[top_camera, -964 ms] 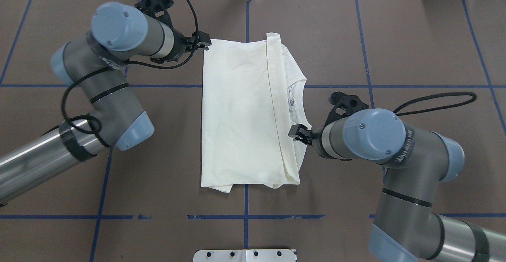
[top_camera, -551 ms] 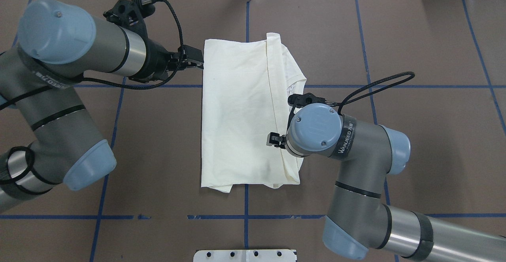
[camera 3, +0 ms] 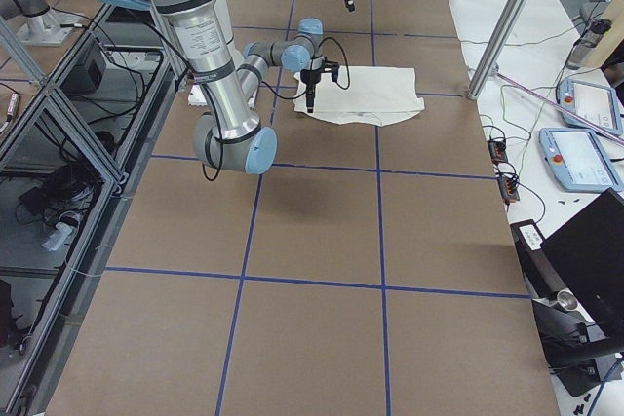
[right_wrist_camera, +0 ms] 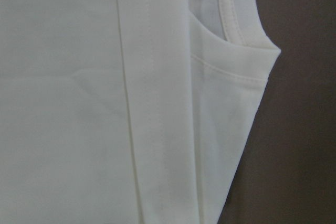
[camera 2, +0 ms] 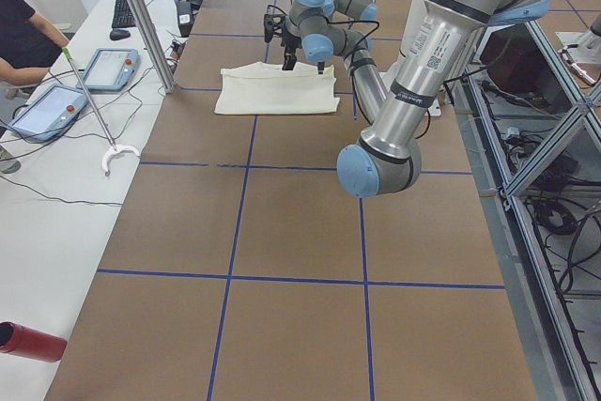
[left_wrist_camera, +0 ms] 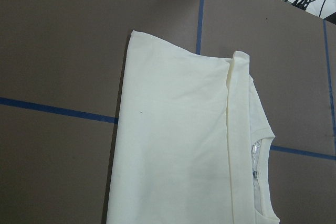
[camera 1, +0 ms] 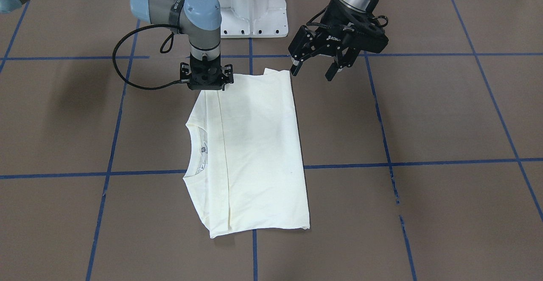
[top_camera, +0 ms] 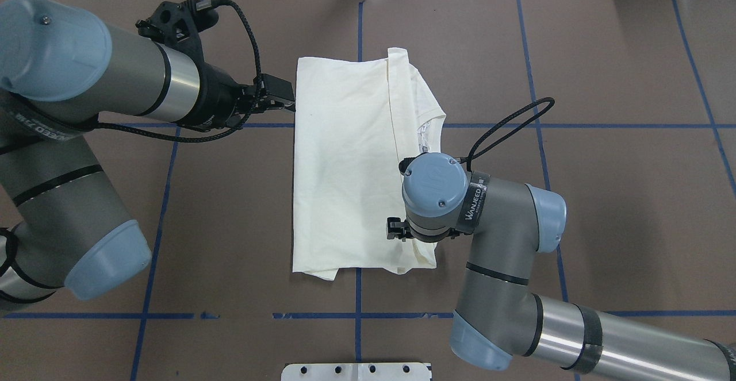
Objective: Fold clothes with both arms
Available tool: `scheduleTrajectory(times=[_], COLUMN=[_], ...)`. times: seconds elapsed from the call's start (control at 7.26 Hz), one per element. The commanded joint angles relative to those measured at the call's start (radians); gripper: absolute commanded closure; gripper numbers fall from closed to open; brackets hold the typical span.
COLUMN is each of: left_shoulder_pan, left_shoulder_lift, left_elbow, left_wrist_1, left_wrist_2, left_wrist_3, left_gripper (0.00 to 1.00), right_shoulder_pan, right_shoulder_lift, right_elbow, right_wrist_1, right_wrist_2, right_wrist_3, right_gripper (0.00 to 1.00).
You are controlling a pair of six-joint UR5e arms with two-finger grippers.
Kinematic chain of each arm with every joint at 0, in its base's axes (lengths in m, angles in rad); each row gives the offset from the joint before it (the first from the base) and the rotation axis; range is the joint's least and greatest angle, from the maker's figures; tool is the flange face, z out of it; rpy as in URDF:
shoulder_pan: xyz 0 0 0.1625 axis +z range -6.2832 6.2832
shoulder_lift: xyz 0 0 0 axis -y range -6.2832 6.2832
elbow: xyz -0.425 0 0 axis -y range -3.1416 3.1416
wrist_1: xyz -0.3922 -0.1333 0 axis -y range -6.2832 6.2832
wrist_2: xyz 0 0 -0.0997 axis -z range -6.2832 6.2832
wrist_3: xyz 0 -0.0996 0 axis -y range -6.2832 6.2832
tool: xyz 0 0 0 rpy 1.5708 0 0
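Front-facing view: the shirt (camera 1: pixel 258 145) lies flat on the table (camera 1: pixel 424 115), folded into a long strip with its plain side up. Its collar (camera 1: pixel 196 145) sits at one long edge. The right gripper (camera 1: pixel 206 87) points straight down over the shirt's collar-side corner nearest the base (camera 1: pixel 250 9). Its linkage is splayed wide, so it is released, and its fingertips are hidden under its own body. The left gripper (camera 1: pixel 312 73) hangs just off the shirt's other base-side corner, jaws wide apart and holding nothing.

Overhead: the right wrist covers the collar-side edge near that corner and most of its gripper. The left gripper here appears against the shirt's long edge opposite the collar, farther from the corner than the front view suggests.

Exterior left: the shirt is small and far behind the near arm. A person (camera 2: pixel 23 35) sits at a white bench on the side of the shirt away from the robot.

Exterior right: this view also shows height. The left gripper hangs well above the shirt, and the right gripper reaches down close to the cloth. Whether it touches cannot be told.

Left wrist: one end of the shirt and its collar, seen from above.

Right wrist: a close view of the fold edge and collar hem, with bare table beside them.
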Motion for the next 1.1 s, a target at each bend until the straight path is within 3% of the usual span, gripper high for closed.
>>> scheduleTrajectory(times=[0.0, 0.96], left_shoulder_pan=[0.001, 0.004], left_shoulder_lift=[0.000, 0.000], left_elbow=[-0.002, 0.006], left_wrist_1=[-0.001, -0.009], left_wrist_2=[-0.004, -0.014], left_wrist_3=[-0.007, -0.011], left_gripper=[0.00, 0.00], right_shoulder_pan=[-0.005, -0.007], right_shoulder_lift=[0.003, 0.006], right_elbow=[-0.001, -0.003], right_wrist_1=[-0.079, -0.087], right_wrist_2=[0.029, 0.068], right_wrist_3=[-0.023, -0.026], right_gripper=[0.00, 0.00])
